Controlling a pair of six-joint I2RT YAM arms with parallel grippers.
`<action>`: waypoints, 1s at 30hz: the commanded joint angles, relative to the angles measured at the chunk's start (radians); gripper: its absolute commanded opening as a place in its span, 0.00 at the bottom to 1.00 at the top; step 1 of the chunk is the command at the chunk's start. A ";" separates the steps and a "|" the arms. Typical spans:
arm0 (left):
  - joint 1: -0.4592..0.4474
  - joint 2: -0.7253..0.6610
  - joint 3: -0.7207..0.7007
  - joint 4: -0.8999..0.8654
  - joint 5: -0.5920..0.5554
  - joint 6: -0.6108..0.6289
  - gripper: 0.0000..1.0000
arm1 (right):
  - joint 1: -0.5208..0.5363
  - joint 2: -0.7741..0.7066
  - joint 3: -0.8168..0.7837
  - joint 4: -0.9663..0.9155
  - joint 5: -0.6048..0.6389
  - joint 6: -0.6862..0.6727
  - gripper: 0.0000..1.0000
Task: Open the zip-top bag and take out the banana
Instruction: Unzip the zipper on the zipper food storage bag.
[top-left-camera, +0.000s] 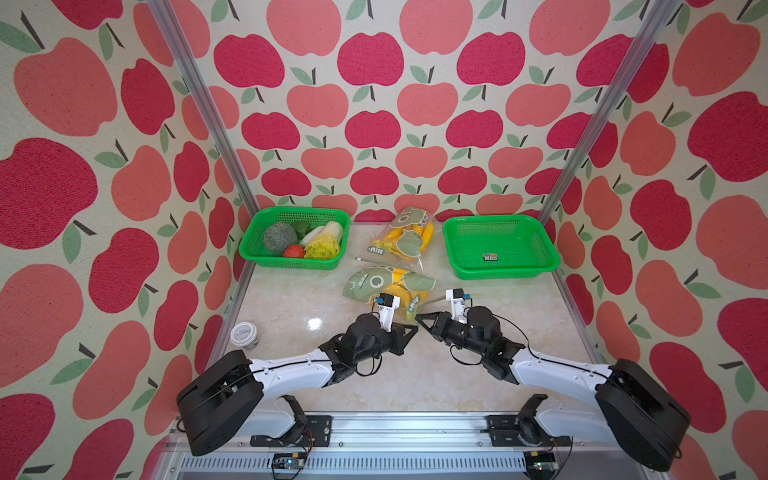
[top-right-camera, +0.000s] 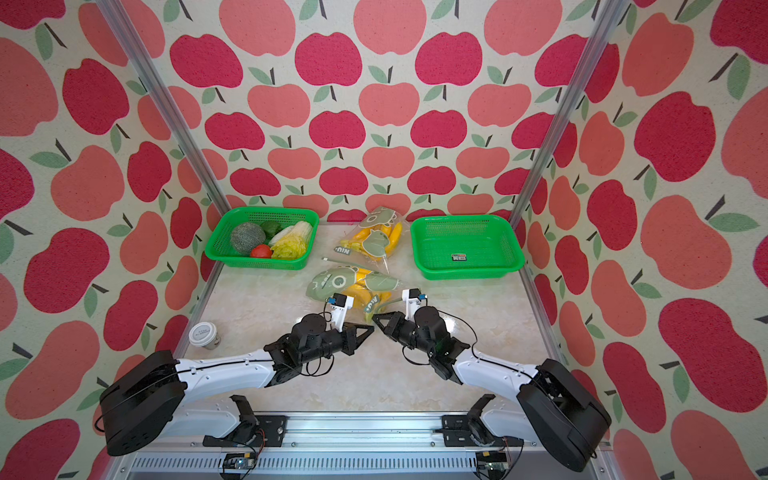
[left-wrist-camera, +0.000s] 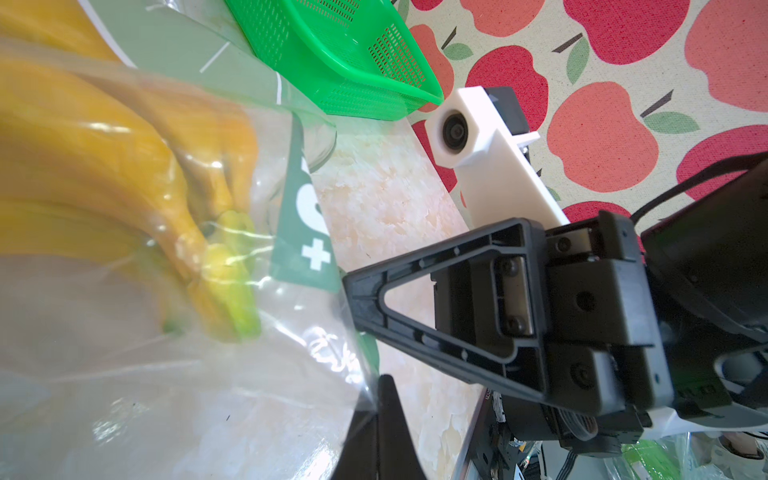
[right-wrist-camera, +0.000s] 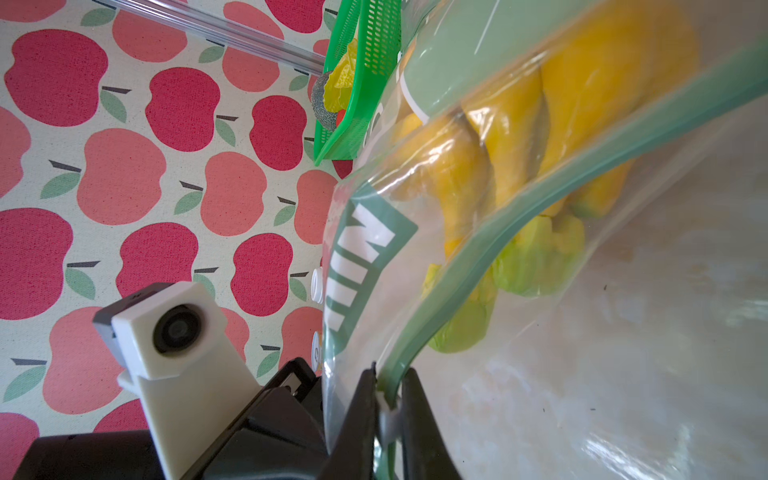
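The left claw (left-wrist-camera: 376, 399) is pressed together on the clear film of the zip-top bag (top-left-camera: 388, 289). The right claw (right-wrist-camera: 386, 401) pinches the bag's green zip strip. The banana bunch (left-wrist-camera: 124, 166) lies inside, at mid-frame in both top views, on the glossy pale marbled worktop (top-left-camera: 291, 299). Apple-print walls (top-left-camera: 374, 124) enclose it.

left gripper (top-left-camera: 412, 329) and right gripper (top-left-camera: 419, 318) meet tip to tip at the nearer zip-top bag (top-left-camera: 372, 286).
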 joint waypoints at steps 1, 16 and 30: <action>-0.045 -0.045 -0.005 -0.011 0.143 0.038 0.00 | -0.071 0.033 0.029 -0.015 0.216 -0.028 0.10; -0.048 -0.091 -0.008 -0.052 0.157 0.069 0.00 | -0.136 0.045 0.029 -0.039 0.232 -0.043 0.10; -0.048 -0.127 -0.022 -0.094 0.145 0.082 0.00 | -0.197 0.006 0.020 -0.089 0.241 -0.080 0.11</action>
